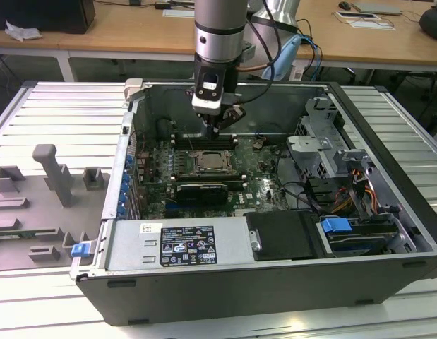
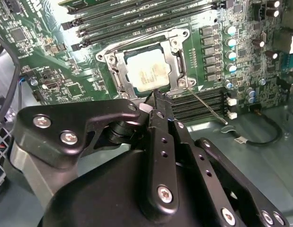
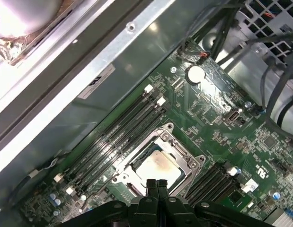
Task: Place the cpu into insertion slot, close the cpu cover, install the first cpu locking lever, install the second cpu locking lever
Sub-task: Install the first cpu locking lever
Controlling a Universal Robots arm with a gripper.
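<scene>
Currently the end effector (image 1: 217,133) hangs from the arm inside the open computer case (image 1: 225,296), which lies on its side on the ribbed metal surface (image 1: 56,120). Its two black fingers (image 3: 150,186) are pressed together with no gap between them, and nothing can be seen held in them. In the exterior view the tips sit just above the back edge of the insertion slot (image 1: 201,170), which is set near the middle of the green board (image 2: 51,52).

The cpu (image 2: 146,73) lies flat in the insertion slot with its pale silvery top facing up. In both wrist views the cpu cover (image 2: 177,59) lies flat over it, its metal frame running around the chip, which shows through the square window. In the second wrist view the end effector's tips stand close to the middle of one edge of the cover; whether they touch it cannot be told. From near one corner of the cover a thin metal locking lever (image 2: 208,108) runs out at a slant across a bank of memory slots (image 2: 203,100), away from the socket's side.

More long memory slots border the opposite side of the socket. In the exterior view a long black card (image 1: 200,191) lies on the board just in front of the slot, toward the case's front edge. Grey fixture blocks (image 1: 52,173) stand on the surface toward the exterior view's left, close beside the case.
</scene>
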